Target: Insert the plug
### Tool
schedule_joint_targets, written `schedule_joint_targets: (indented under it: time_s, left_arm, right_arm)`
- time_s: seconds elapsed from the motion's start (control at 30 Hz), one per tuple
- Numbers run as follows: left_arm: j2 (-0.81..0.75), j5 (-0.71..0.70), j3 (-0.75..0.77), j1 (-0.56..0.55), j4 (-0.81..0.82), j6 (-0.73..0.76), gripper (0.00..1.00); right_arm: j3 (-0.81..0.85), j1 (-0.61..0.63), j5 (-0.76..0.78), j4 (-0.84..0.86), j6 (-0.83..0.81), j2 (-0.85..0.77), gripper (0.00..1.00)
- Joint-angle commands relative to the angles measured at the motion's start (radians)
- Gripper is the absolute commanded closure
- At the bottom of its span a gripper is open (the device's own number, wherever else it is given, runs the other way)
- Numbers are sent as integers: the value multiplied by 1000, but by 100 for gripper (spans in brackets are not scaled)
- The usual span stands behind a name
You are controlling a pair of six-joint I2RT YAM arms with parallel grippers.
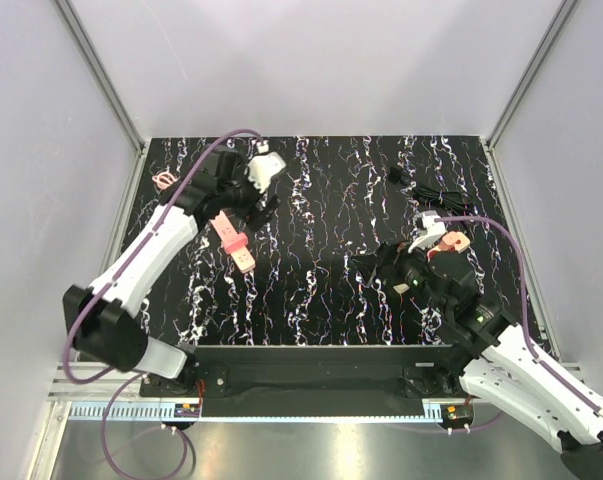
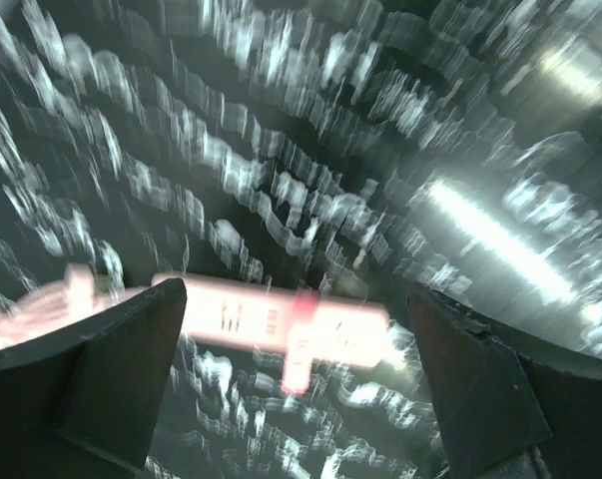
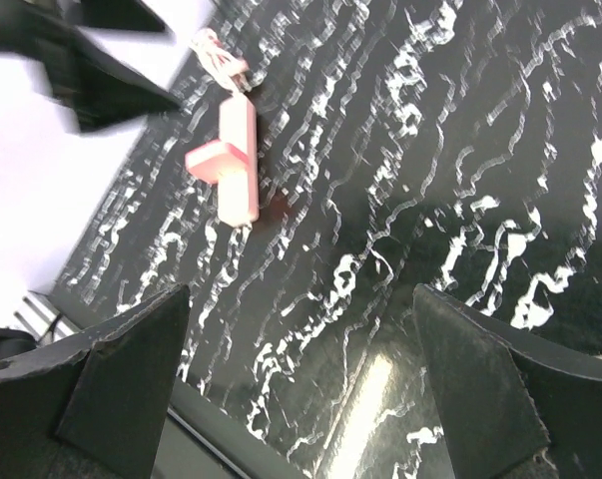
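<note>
Left gripper [image 2: 296, 299]: jaws spread wide, nothing held. It hangs over the strip [image 2: 231, 317], one jaw toward each end of it. That view is badly smeared and shows little detail.

Right gripper [image 3: 301, 294]: jaws equally wide and empty. It is well off to the right of the strip, looking across at it.

Plug [image 3: 213, 160]: at about mid-length of the strip, standing out from its face as a small block. From above it reads as a red band across the strip. I cannot tell whether it is fully home or only resting in the socket.

Step in hand, my reading: seating the plug, or checking the seat. To do it well:
- Close the left jaws on the plug's sides, not on the strip.
- Keep the plug square to the strip's face.
- Push straight along the socket axis, with no rocking.

The strip lies loose on the desk [image 1: 321, 290] and looks light. It will likely skate or tip under an off-centre push, so the right gripper could pin one end first.

Materials:
- Strip: pale beige-pink moulded plastic, long, flat and smooth.
- Plug: pinkish-red, same hard-plastic look, edges softened.
- Desk: black with white marbled streaks, shiny enough to throw glare.
- Small orange block [image 1: 453, 242]: far right of the strip, beside the right wrist.
- Black cable [image 1: 433, 192]: coiled, also far right of the strip.
</note>
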Motion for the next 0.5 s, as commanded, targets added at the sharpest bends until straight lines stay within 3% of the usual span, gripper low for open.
schedule_joint_targets:
  time_s: [0.0, 0.13, 0.2, 0.23, 0.33, 0.47]
  left_arm:
    - [-94, 23, 85, -114, 97, -113, 1]
    - [-159, 155, 70, -225, 172, -203, 1]
    - [-226, 176, 3, -232, 350, -315, 1]
    - [-255, 158, -92, -232, 520, -464, 1]
    - [-357, 68, -261, -230, 745, -732, 1]
    - [-421, 178, -303, -232, 765, -754, 1]
  right_arm:
    - [114, 0, 55, -103, 34, 21, 0]
    - [234, 0, 97, -280, 90, 41, 0]
    - [283, 2, 97, -338, 94, 36, 0]
    - [295, 2, 97, -358, 100, 30, 0]
    - [351, 2, 71, -396, 116, 15, 0]
    - [427, 2, 59, -435, 111, 3, 0]
